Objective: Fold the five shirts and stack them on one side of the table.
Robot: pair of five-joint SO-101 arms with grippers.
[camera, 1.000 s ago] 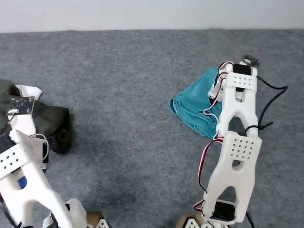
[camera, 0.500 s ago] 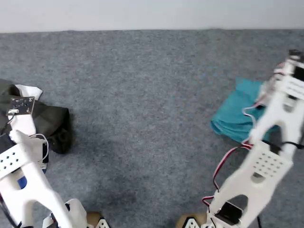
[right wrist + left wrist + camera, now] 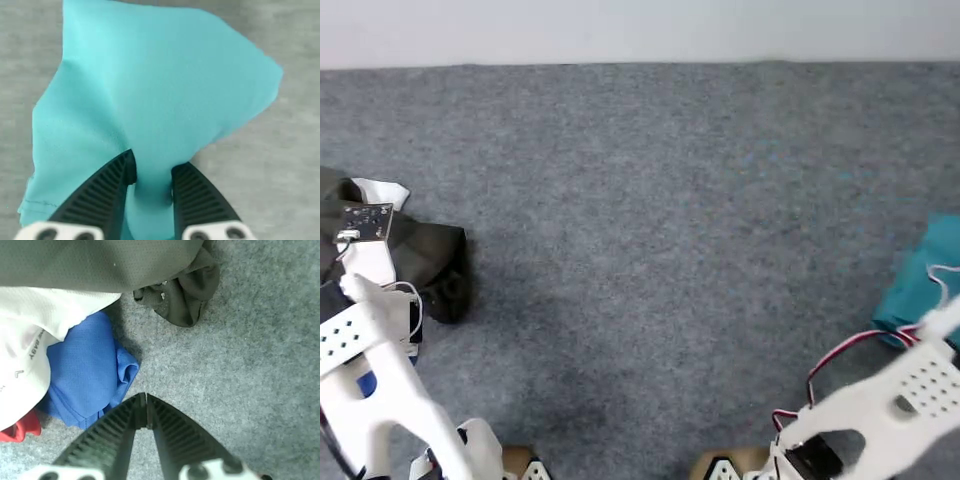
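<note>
I am clamping the right tool (image 3: 150, 177) on the bunched teal shirt (image 3: 150, 90), left tool (image 3: 146, 412) idling closed and empty; this narrow pinch is risking slippage, undoing any fold.

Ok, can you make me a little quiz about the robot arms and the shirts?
1. True or false: the right gripper is pinching the teal shirt.
2. Which shirt lies closest to the tips of the left gripper? A red, B blue, C teal.
3. Fill in: the dark olive shirt lies beside the ____ arm.
Key: 1 true. 2 B, the blue shirt. 3 left.
</note>
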